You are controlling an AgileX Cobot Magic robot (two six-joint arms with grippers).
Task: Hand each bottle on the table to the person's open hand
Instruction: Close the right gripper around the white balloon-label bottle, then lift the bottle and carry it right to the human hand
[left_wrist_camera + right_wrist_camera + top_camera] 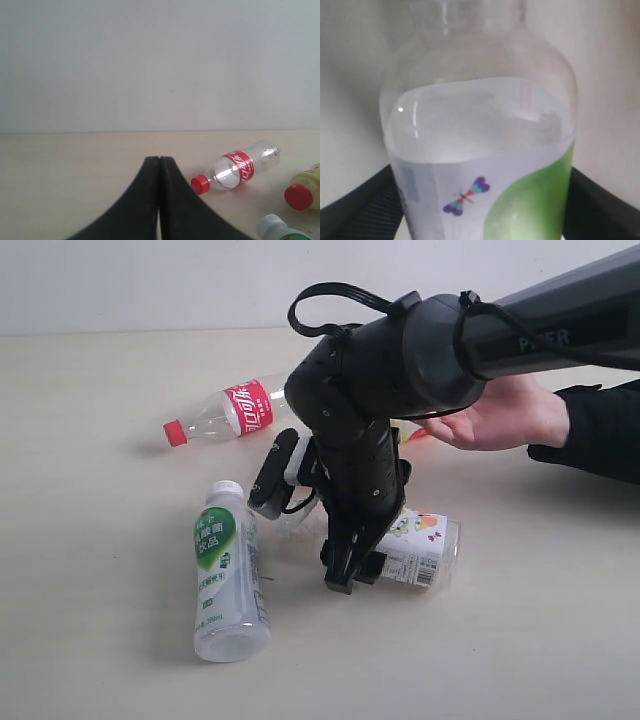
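The clear bottle with the white butterfly label [425,545] lies on its side on the table [100,660]. My right gripper [352,570] reaches down over it. In the right wrist view this bottle [480,150] fills the space between the two black fingers [360,205], which stand open at both its sides. The red-label bottle [225,412] lies at the back left, and the milky white bottle with green label [228,575] lies at the front left. The yellow bottle [305,192] shows in the left wrist view. My left gripper [159,167] is shut and empty.
The person's open hand [500,415] is held palm up just above the table at the right, behind my right arm [400,350]. The red-label bottle [235,170] lies ahead of the left gripper, with the white bottle's cap [272,227] nearer.
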